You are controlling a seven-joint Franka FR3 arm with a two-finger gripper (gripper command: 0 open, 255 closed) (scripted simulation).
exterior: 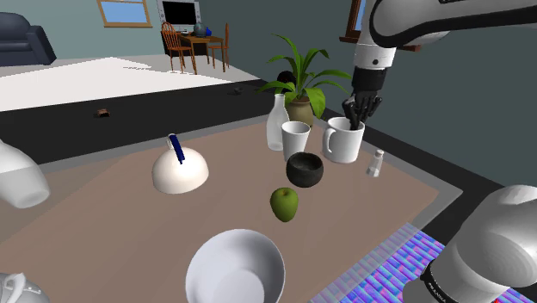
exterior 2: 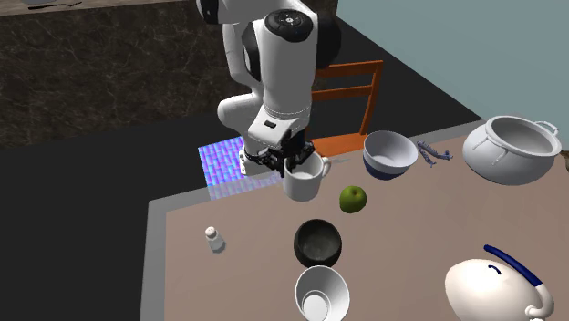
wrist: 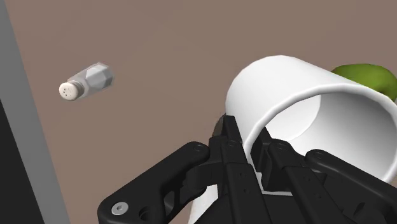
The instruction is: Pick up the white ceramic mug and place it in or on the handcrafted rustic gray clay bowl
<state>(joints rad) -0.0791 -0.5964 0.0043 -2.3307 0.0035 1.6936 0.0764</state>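
The end effector (exterior: 361,110) was closed on the white mug (exterior: 342,145), pinching its wall at the rim. The wrist view made the grip plain: one black finger (wrist: 230,141) lay outside the wall and the other inside the mug's mouth. In the shoulder view the mug stood upright near the far right corner of the desk (exterior: 129,224). The dark grey bowl (exterior: 305,170) sat near it, apart from it, to the left and closer to the camera. Whether the mug's base touched the desk could not be told.

That view also showed a white tumbler (exterior: 295,138), a white bottle (exterior: 276,120) and a potted plant (exterior: 301,82) behind the bowl, and a green apple (exterior: 284,204) in front of it. A small salt shaker (wrist: 87,81) stood near the mug, toward the desk's edge.

The second exterior view, facing the arm, added an orange-brown wooden chair (exterior 2: 356,71) behind it, a white bowl with a blue lower part and a white open pot (exterior 2: 511,150).

The desk top was brown with a grey border. The shoulder view showed grey-teal walls and a far table with wooden chairs; the second exterior view had a black area past the desk's left edge
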